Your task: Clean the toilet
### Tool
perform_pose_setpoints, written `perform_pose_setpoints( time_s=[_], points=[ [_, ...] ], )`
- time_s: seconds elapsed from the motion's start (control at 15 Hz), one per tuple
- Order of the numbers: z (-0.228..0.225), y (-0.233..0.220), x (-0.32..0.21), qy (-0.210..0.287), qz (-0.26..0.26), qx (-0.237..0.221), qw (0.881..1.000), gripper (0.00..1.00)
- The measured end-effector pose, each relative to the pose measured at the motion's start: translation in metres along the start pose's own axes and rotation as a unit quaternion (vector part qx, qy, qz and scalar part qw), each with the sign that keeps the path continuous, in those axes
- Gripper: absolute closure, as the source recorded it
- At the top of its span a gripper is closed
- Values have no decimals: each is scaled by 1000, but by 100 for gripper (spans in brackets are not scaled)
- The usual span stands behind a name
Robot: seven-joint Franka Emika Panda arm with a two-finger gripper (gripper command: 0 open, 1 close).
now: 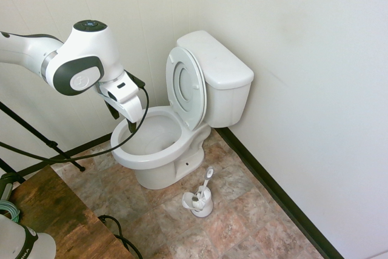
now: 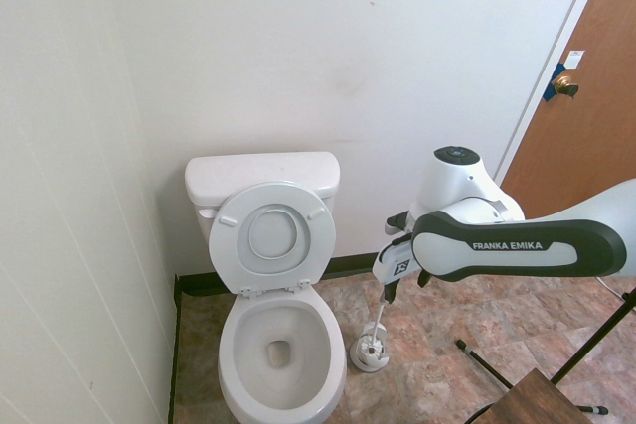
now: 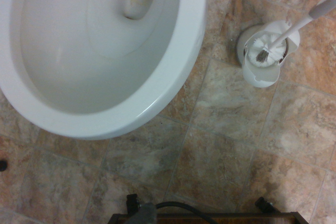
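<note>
cleaning not yet begun: toilet [image 1: 159,150] seen with seat raised, brush [image 1: 202,193] left in holder [image 1: 200,203] on floor; tool [image 1: 122,119] held wide open, empty, above bowl edge.

We can read one brand only: "FRANKA EMIKA" in white capitals on the dark band of the white robot arm [image 2: 520,245], seen in the second exterior view. A small black-and-white mark on the arm's wrist [image 2: 401,267] is too small for us to read.
</note>
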State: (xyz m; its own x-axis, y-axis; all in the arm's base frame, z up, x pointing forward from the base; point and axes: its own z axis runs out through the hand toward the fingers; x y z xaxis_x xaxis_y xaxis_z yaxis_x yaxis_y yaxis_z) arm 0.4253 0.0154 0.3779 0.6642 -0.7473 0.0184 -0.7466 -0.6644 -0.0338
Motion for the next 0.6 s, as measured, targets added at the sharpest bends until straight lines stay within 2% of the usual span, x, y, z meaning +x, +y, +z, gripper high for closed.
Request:
perform_pose_setpoints(
  time_s=[0.27, 0.6],
  points=[
    [5, -3, 10, -2, 9, 1, 1000, 0],
    [25, -5, 86, -17, 80, -1, 997, 0]
  ],
)
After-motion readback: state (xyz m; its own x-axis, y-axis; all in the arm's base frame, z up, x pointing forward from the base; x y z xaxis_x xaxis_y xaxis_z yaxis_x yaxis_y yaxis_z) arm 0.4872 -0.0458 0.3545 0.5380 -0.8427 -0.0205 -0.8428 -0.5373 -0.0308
